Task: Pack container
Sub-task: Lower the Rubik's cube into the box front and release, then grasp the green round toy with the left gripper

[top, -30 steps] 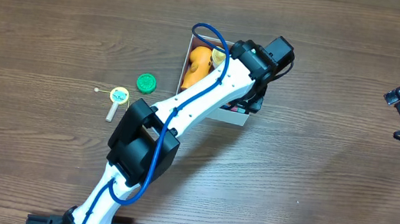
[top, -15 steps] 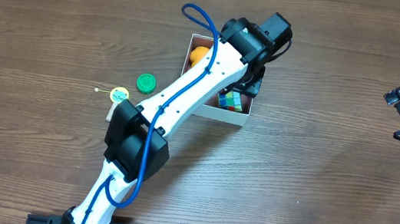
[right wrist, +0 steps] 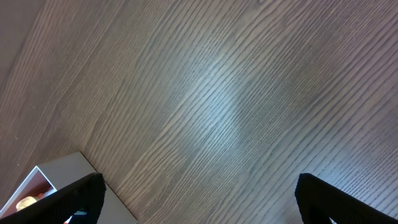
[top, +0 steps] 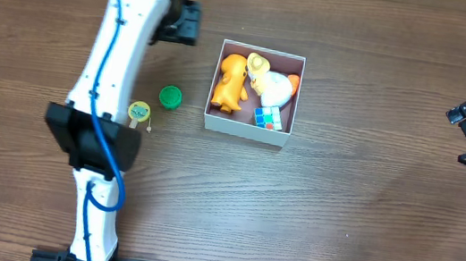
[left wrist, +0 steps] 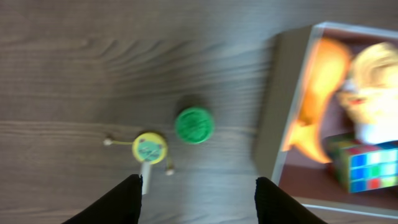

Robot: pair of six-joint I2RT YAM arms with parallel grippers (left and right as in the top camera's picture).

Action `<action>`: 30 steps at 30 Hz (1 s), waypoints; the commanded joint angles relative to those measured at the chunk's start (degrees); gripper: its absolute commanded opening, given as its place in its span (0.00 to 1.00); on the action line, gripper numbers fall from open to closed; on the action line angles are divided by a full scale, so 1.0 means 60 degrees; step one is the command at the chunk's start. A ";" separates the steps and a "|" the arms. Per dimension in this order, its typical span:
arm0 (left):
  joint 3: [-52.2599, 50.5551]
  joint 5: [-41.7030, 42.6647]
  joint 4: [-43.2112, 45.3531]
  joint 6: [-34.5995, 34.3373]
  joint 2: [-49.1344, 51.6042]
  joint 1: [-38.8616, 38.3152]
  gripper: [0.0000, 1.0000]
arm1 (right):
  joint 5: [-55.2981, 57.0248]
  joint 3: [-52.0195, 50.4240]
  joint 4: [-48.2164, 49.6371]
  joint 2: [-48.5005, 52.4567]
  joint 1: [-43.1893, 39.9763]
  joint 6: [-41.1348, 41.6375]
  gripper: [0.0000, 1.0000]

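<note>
Nearest, in the left wrist view, the left end effector [left wrist: 199,182] is seen with its two dark fingers [left wrist: 118,202] part open and nothing held between them. Just beyond them, a small yellow rattle drum [left wrist: 149,149] on a stick is laid on the wooden tabletop [left wrist: 74,74], with a green cap [left wrist: 194,125] just beside it. Beyond these and to the right, the container [left wrist: 281,106] is set upright on the tabletop, apart from the cap. An orange toy figure [left wrist: 320,93], a white-and-yellow figure [left wrist: 373,93] and a colour cube [left wrist: 364,168] are packed inside it. Well off to the right, the right end effector [right wrist: 199,180] is held wide open and empty above the wood, with one corner of the container caught at the edge of its view.
</note>
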 commanded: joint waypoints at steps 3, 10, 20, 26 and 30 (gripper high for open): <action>-0.2710 -0.0146 -0.0069 0.1031 -0.1927 0.0998 0.57 | 0.0091 0.0011 0.0025 -0.0189 -0.0033 -0.0073 1.00; -0.7133 -0.0321 0.1752 0.1435 -0.4014 0.1253 0.71 | 0.0091 0.0011 0.0062 -0.0189 -0.0033 -0.0073 1.00; -0.9566 0.0678 0.6215 0.2138 -0.3060 0.0754 0.74 | 0.0091 0.0011 0.0131 -0.0189 -0.0033 -0.0069 1.00; -0.9566 0.0586 0.6867 0.2320 -0.2098 0.0102 0.74 | 0.0091 0.0011 0.0138 -0.0186 -0.0033 -0.0069 1.00; -0.9566 0.0142 0.7147 0.2306 -0.1424 -0.0080 0.73 | 0.0091 0.0011 0.0182 -0.0182 -0.0033 -0.0069 1.00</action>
